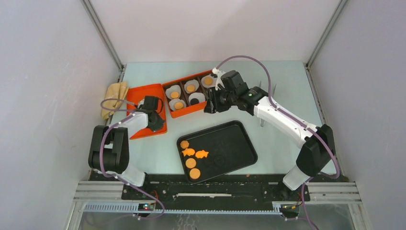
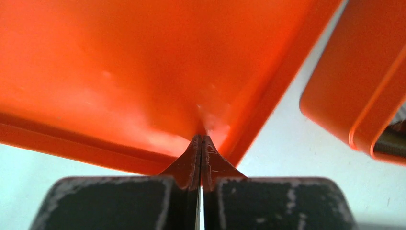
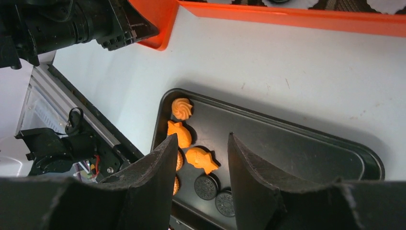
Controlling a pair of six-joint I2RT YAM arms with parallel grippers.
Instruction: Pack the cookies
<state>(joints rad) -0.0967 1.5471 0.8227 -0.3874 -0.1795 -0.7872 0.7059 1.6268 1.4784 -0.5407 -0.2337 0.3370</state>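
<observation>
Five orange cookies (image 1: pixel 190 163) sit in a row along the left end of the black tray (image 1: pixel 230 143) near the front of the tabletop (image 1: pixel 158 72): three round, two fish-shaped. Right wrist view adds two dark round ones (image 3: pixel 207 187) just beside the fish, and the farthest orange one has a swirled top. Four more orange rounds (image 1: pixel 190 88) are already in white paper liners (image 1: pixel 196 98) inside the orange compartment box (image 1: pixel 189 112), which lies behind the tray and apart from it.

Left fingers (image 2: pixel 201 151): fully closed, pads pressed together, tips right at a corner of the orange lid (image 1: pixel 143 96). The lid lies open side up just left of the box. Can't tell if the rim is actually pinched between the pads.

Right fingers (image 3: pixel 165 158): about half open, nothing between them. They hang at the box's right end, on its near side, and the tray shows below through the gap.

Yellow cloth (image 1: pixel 115 96) is bunched at the left edge of the tabletop, beside the lid.
</observation>
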